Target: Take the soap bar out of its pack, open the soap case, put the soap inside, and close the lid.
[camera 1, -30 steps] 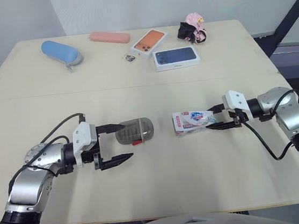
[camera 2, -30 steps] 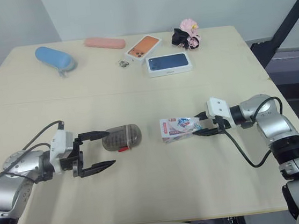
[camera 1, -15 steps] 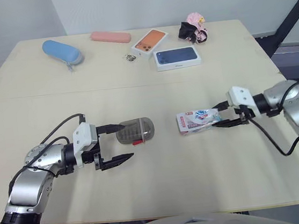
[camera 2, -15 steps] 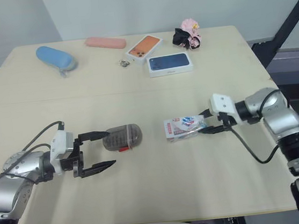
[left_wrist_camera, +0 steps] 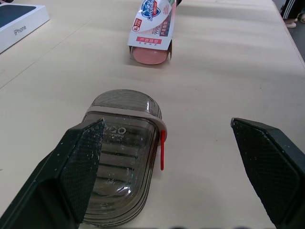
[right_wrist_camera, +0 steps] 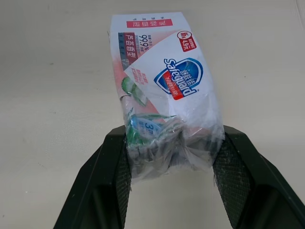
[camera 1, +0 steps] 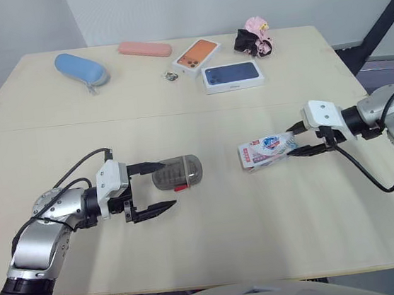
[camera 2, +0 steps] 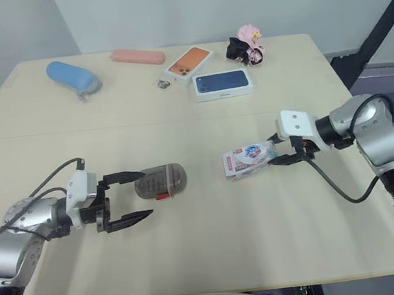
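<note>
Found right gripper [camera 1: 293,144] pinched on the crimped tail of the soap pack [camera 1: 268,150], one finger on each side of the wrapper. Placed the pack at 3 o'clock from the soap case [camera 1: 178,172], well apart, open end toward the case. Saw the pink soap bar [left_wrist_camera: 150,55] at that end in the left wrist view, not yet out. Could not tell whether the pack is clear of the desk [camera 1: 215,245] or dragging on it.

Compared with one second back: logged pack and right gripper shifted toward 3 o'clock and slightly toward 12, away from the case. Checked the blue phone box [camera 1: 233,76] at 12 o'clock: same spot, so no camera shift.

Found left gripper [camera 1: 167,185] spread wide at the 9 o'clock end of the case, pose unchanged, far finger close along the case; contact not resolved. Noted case unmoved, lid down, red tab [left_wrist_camera: 162,150] at its side.

Judged: still on step one. Pulling the tail carries bar and wrapper together. Expect to need the bar held or shaken out.
</note>
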Robot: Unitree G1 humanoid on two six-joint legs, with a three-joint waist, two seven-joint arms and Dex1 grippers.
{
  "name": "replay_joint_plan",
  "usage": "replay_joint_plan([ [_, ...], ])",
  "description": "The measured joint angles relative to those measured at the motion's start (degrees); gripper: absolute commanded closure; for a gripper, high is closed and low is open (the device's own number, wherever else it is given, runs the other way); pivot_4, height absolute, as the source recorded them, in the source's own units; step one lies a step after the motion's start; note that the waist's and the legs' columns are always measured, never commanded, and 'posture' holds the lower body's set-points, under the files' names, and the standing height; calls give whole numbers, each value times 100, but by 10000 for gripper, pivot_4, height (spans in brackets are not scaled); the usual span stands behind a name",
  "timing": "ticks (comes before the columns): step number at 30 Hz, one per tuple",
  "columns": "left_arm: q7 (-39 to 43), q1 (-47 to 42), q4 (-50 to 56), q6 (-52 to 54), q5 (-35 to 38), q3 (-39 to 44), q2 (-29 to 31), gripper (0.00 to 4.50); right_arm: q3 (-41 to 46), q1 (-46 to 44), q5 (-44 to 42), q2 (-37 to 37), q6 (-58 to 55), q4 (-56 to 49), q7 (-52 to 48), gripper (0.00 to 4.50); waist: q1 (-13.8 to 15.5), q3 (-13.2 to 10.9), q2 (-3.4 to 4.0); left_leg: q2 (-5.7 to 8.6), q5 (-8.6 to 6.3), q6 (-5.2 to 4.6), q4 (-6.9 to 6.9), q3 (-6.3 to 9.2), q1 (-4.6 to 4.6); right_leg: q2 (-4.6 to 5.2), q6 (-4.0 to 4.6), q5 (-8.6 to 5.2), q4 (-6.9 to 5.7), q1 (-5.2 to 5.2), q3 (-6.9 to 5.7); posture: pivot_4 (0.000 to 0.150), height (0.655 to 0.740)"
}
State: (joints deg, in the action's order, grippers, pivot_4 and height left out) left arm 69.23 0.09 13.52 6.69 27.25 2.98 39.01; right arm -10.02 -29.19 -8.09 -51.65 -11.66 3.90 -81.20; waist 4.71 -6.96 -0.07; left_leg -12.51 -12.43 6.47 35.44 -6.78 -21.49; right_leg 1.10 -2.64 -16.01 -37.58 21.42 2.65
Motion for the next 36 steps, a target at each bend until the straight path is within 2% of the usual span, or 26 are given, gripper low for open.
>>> replay_joint_plan([
  [20, 73, -127, -138, -7, -69, -188, 0, 0, 48, -17, -180, -458, -82, 21, -352, 20606, 5, 0, 0, 0, 0, -1, 3, 0, 0, 2, 0, 0, -3, 0, 1, 1500, 7400],
  [31, 144, -269, -226, -63, -98, -213, 0, 0, 850, -428, -799, -618, -81, 1405, -660, 20606, 3, 1, 1, 0, -1, -4, 25, 0, -8, 1, 2, -1, -39, 1, 4, 1500, 7400],
  [36, 174, -263, -235, -70, -100, -218, 2, 0, 1138, -145, -1031, -608, -99, 1762, -658, 20606, 33, 1, 0, -1, -3, -8, 36, 0, -11, 3, 2, -1, -38, 0, 4, 1500, 7400],
])
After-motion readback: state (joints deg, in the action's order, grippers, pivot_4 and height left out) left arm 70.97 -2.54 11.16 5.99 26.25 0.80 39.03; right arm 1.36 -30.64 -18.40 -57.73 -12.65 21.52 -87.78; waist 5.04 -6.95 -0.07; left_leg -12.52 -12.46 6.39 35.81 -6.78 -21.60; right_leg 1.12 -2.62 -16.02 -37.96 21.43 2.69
